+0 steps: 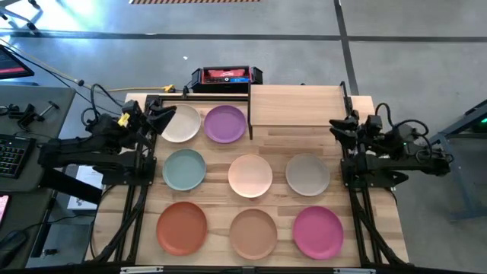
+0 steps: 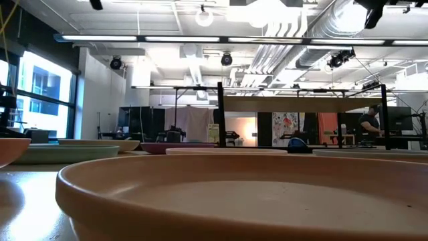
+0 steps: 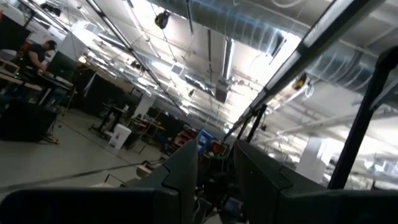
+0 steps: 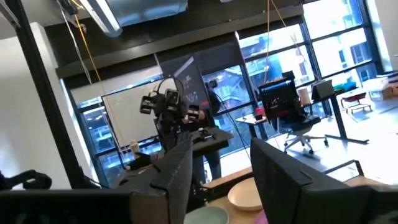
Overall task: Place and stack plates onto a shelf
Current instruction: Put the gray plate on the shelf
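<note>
Eight plates lie flat on the tabletop in three rows. At the far side are cream point(image 1: 180, 123) and purple point(image 1: 225, 123); in the middle pale teal point(image 1: 184, 169), pale pink point(image 1: 250, 175) and grey point(image 1: 308, 174); nearest are rust orange point(image 1: 182, 227), tan point(image 1: 253, 233) and magenta point(image 1: 318, 232). The light-wood shelf point(image 1: 297, 105) stands on black legs at the table's far right and bears nothing. My left gripper point(image 1: 163, 116) hangs open above the cream plate's left rim and points upward point(image 3: 216, 174). My right gripper point(image 1: 338, 129) waits open at the right edge, just near of the shelf point(image 4: 221, 174).
A black and red box point(image 1: 226, 75) sits beyond the far edge. A keyboard and desk point(image 1: 11, 148) stand left of the table. In the low view the tan plate point(image 2: 200, 194) fills the foreground and the shelf point(image 2: 301, 104) stands behind the plates.
</note>
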Robot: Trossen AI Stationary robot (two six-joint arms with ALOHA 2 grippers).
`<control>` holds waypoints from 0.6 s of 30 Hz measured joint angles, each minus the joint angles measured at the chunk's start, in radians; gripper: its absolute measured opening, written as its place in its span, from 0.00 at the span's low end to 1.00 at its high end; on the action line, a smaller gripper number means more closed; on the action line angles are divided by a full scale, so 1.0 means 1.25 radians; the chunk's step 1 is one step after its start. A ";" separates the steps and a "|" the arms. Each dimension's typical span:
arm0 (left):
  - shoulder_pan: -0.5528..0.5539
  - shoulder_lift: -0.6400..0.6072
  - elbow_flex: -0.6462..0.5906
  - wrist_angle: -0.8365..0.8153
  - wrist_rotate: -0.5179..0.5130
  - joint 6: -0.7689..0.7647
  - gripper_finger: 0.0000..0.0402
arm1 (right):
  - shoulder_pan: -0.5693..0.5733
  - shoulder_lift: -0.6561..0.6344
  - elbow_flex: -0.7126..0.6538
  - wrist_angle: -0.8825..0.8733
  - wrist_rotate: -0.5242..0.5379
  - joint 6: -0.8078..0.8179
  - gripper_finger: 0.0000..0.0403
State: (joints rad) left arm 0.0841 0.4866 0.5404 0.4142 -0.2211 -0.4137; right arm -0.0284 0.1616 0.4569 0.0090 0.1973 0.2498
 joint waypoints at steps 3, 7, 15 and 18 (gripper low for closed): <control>0.000 0.031 0.035 -0.035 0.007 0.025 0.24 | 0.000 0.041 0.028 -0.003 -0.024 0.009 0.39; 0.000 0.058 0.069 -0.111 0.007 0.051 0.24 | 0.000 0.119 0.075 -0.023 -0.085 0.009 0.39; 0.000 0.072 0.076 -0.244 0.023 0.048 0.24 | 0.000 0.284 0.207 -0.238 -0.111 0.093 0.39; 0.000 0.072 0.076 -0.279 0.023 0.027 0.24 | 0.001 0.341 0.260 -0.326 -0.118 0.129 0.39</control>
State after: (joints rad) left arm 0.0841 0.5767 0.6357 0.0655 -0.1926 -0.3803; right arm -0.0277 0.5878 0.7816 -0.3987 0.0498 0.4115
